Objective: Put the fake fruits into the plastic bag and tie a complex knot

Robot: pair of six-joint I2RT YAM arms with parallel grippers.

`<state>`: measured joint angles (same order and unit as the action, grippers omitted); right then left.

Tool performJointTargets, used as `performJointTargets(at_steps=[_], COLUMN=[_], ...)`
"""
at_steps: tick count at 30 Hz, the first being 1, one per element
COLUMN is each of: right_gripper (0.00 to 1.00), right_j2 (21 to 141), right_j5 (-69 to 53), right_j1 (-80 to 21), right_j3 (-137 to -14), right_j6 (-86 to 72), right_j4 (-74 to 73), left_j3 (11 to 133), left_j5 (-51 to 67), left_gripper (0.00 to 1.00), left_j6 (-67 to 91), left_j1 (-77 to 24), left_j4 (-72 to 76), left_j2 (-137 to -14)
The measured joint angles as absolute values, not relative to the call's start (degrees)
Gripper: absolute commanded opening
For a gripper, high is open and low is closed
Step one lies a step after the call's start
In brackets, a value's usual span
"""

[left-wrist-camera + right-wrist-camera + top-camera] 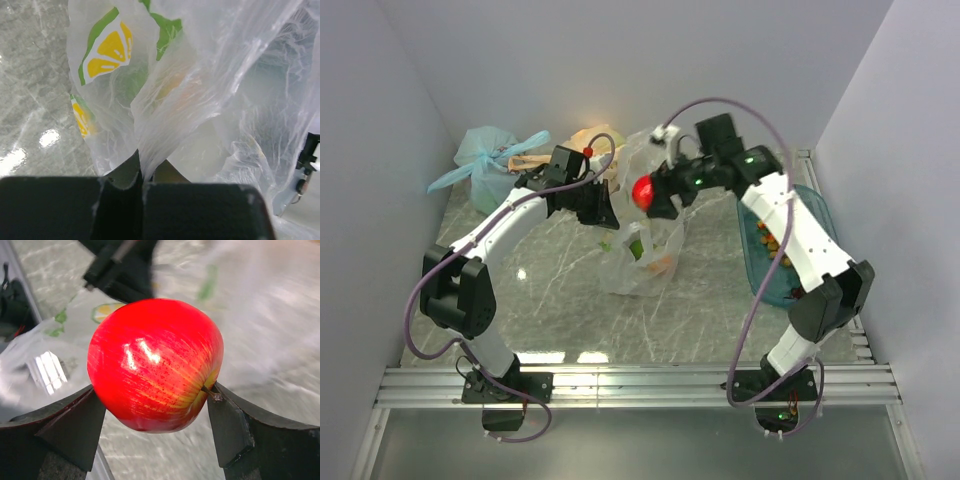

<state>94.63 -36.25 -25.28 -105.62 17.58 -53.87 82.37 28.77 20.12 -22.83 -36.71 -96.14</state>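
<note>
The clear plastic bag point(645, 250) with lemon prints stands in the middle of the table, with green and orange fruits point(638, 250) inside. My left gripper point(605, 210) is shut on the bag's left edge and holds it up; in the left wrist view the gathered film point(150, 145) runs into the closed jaws of that gripper point(141, 175). My right gripper point(655, 195) is shut on a red apple point(642, 191) above the bag's mouth. In the right wrist view the apple point(155, 362) fills the space between the fingers point(75, 425) of that gripper point(156, 420).
A tied light blue bag point(488, 165) and an orange-yellow bag point(592, 142) sit at the back left. A teal tray point(775, 245) with more small fruits lies at the right under my right arm. White walls close in the sides and back.
</note>
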Motion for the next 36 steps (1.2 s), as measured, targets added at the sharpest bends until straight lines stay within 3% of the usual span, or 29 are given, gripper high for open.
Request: performJointTargets(at_steps=[7,12,22,31,36], right_gripper=[0.55,0.79,0.96,0.98,0.97], right_j2=[98.8,104.8,108.2,90.7,80.0], right_j5=[-31.2,-25.4,-22.9,-28.3,-29.4], right_j1=[-33.3,-33.3,-34.7,-32.7,-17.1], right_j3=[-97.2,-92.6,-95.5,-98.8,-97.9], right_j6=[15.7,14.0,13.3,16.4,16.5], right_j4=[-48.2,-43.8,-44.9,-49.9,-51.5], left_j3=[82.4,82.4,82.4,82.4,82.4], left_j5=[31.7,32.0,32.0,31.6,31.6], left_gripper=[0.01,0.01,0.01,0.01,0.01], left_j6=[22.0,22.2,22.2,22.2,22.2], left_j1=[-20.3,-20.1,-20.2,-20.2,-20.2], left_j4=[-35.9,-35.8,-35.8,-35.8,-35.8], left_j2=[-96.1,-96.1,-96.1,-96.1,-96.1])
